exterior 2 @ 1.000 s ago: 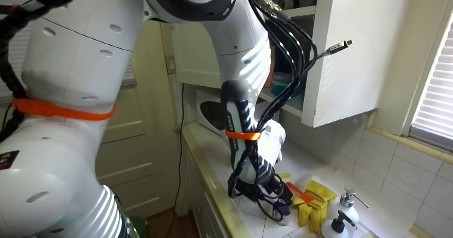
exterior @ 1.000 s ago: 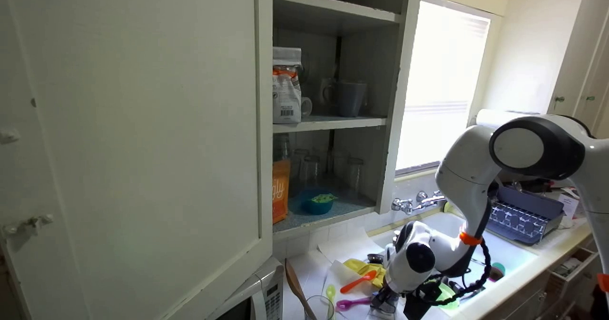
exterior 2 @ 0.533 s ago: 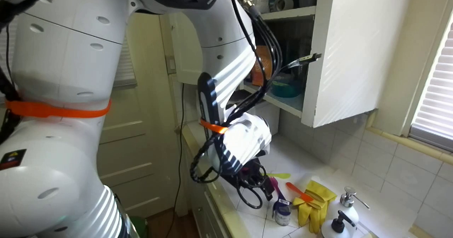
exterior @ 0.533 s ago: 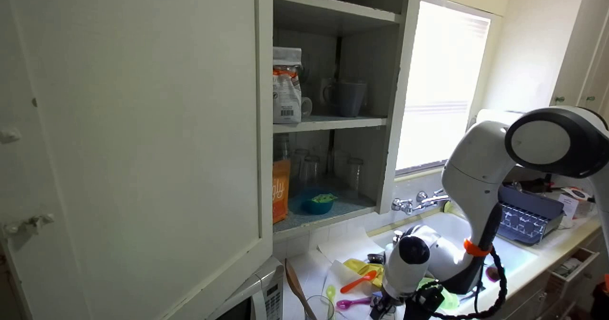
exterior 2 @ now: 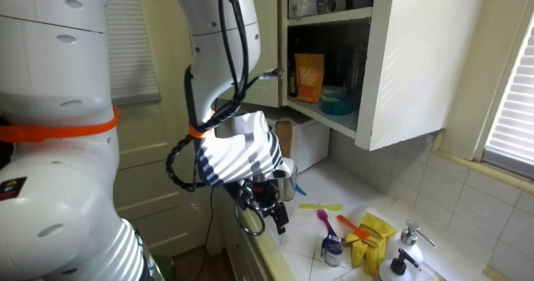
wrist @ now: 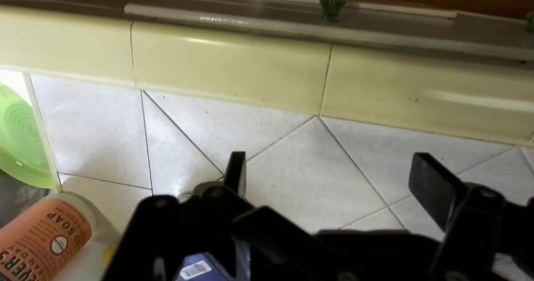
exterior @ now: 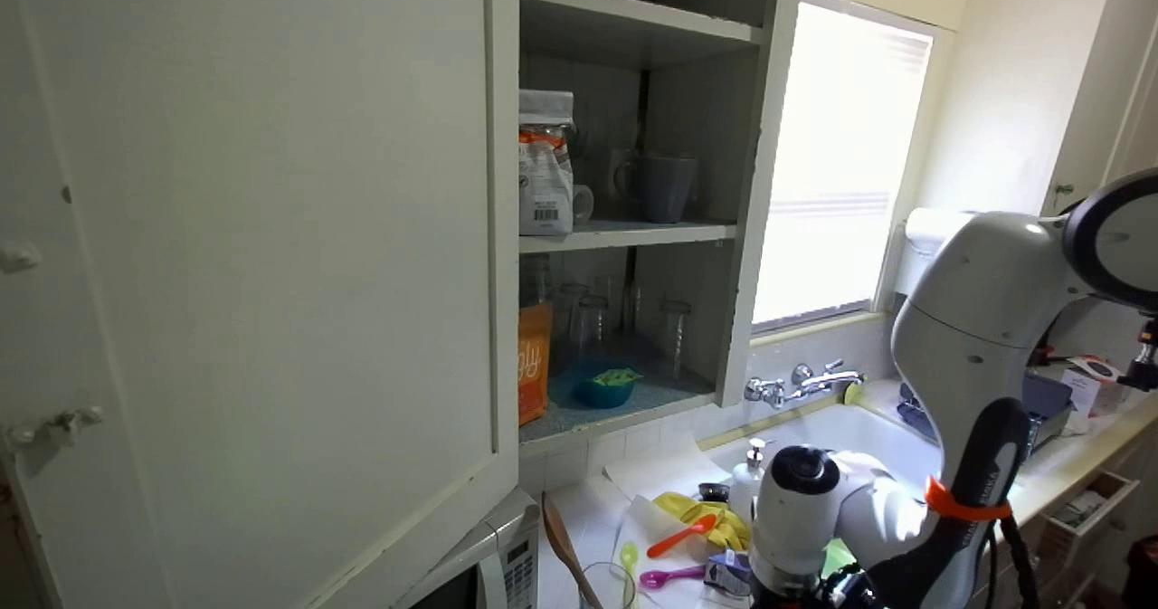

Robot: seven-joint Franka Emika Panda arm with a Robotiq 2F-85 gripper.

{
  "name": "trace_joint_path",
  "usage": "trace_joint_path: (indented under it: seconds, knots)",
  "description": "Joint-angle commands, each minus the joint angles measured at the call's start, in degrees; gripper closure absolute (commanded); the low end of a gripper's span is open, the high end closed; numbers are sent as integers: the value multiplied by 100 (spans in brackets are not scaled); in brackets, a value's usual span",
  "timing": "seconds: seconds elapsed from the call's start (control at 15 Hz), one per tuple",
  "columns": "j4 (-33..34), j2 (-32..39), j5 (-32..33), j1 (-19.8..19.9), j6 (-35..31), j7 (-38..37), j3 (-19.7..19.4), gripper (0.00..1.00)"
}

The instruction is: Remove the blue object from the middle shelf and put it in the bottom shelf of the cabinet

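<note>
only in both exterior views: blue bowl (exterior: pixel 604 392), right of centre | wrist view: gripper (wrist: pixel 328 176) jaws apart; bottle (wrist: pixel 46 239) reads "SOAP", lower left

Robot arm (exterior: pixel 982 297), bent: in both exterior views the forearm (exterior 2: pixel 212 64) slopes down to the white wrist (exterior 2: pixel 233 155); in the wrist view the gripper (wrist: pixel 327 178) has its two fingers (wrist: pixel 434 189) parted, a wide gap between
</note>
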State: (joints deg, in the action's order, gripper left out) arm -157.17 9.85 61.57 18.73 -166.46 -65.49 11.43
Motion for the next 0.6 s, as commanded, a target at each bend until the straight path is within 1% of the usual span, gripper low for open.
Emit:
trace_joint_path:
  seconds: [0.0,0.07,0.2,0.33,0.4,0.47,0.53]
  knots:
    - [-91,-136,-1562,432,83,1110,828,0]
    - [-84,-165,-1998,568,-73,1453,1061,0]
    - [-21,-192,-2872,818,-174,2044,1590,0]
    - [-276,-550,-3763,1058,-328,2659,2135,0]
    - [-35,-357,-4015,1186,-320,2911,2406,0]
    - [-66,-393,-4413,1312,-441,3257,2686,0]
    - [-264,-466,-4950,1508,-652,3731,3068,0]
